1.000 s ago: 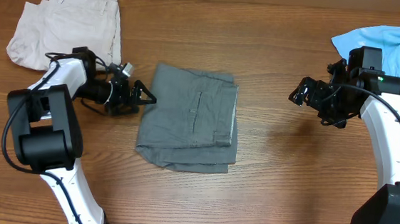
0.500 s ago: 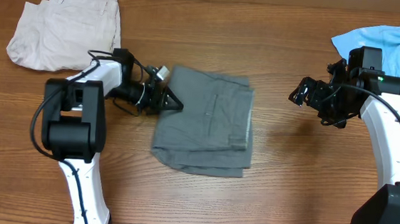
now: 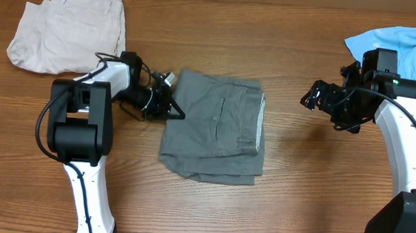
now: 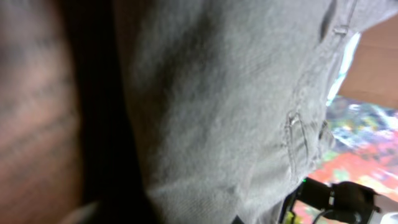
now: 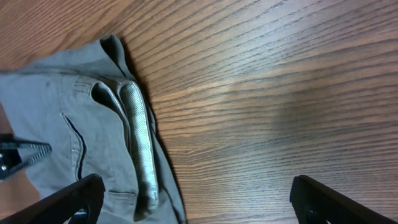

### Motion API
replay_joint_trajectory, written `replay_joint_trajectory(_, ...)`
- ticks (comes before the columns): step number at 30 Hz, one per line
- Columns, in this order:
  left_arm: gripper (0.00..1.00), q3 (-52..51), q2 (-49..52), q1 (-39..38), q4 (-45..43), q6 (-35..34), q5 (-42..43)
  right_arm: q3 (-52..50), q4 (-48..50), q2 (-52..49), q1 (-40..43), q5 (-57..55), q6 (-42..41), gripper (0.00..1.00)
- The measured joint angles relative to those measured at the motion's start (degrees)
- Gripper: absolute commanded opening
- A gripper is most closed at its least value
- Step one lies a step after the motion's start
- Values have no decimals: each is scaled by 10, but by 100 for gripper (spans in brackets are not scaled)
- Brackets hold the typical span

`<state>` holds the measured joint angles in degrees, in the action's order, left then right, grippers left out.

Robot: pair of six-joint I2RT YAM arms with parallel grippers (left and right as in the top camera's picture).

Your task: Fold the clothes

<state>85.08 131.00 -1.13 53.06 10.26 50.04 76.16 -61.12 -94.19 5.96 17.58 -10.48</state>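
My left end effector (image 3: 176, 112) is shut tight, its tip against the left edge of the folded medium-grey cotton shorts (image 3: 218, 132). My wrist view is filled with grey cloth and a pocket seam, too close to tell whether any fabric is pinched. The shorts lie directly to the right of that tip on the brown wooden table (image 3: 299, 183). They form a near-square bundle, slightly longer front to back, so the long axis runs across the line my left end effector points along. The thick waistband fold is on the right-hand edge. My left arm is plainly the nearer.

My right end effector (image 3: 315, 97) hangs wide open and empty, well apart from the shorts' right edge. Farther out, crumpled beige khaki shorts (image 3: 70, 27) lie behind and left of the grey shorts, and a light-blue T-shirt (image 3: 415, 40) far to their right.

A second ago my left end effector stood open just left of the bundle — since then it has closed and the grey shorts have slid right. The right arm hasn't moved.
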Motion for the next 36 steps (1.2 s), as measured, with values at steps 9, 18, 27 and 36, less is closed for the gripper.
replay_joint_trajectory(9, 4, 204, 30, -3, 77, -3, -155, 0, 0, 0, 0, 0, 0, 100)
replay_joint_trajectory(18, 4, 356, 31, -1, 78, -14, -273, 0, 0, 0, 0, 0, 0, 100)
replay_joint_trajectory(27, 4, 379, 31, 25, 64, -29, -367, 0, 0, 0, 0, 0, 0, 100)
replay_joint_trajectory(36, 4, 442, 31, 53, 87, -31, -388, 0, 0, 0, 0, 0, 0, 100)
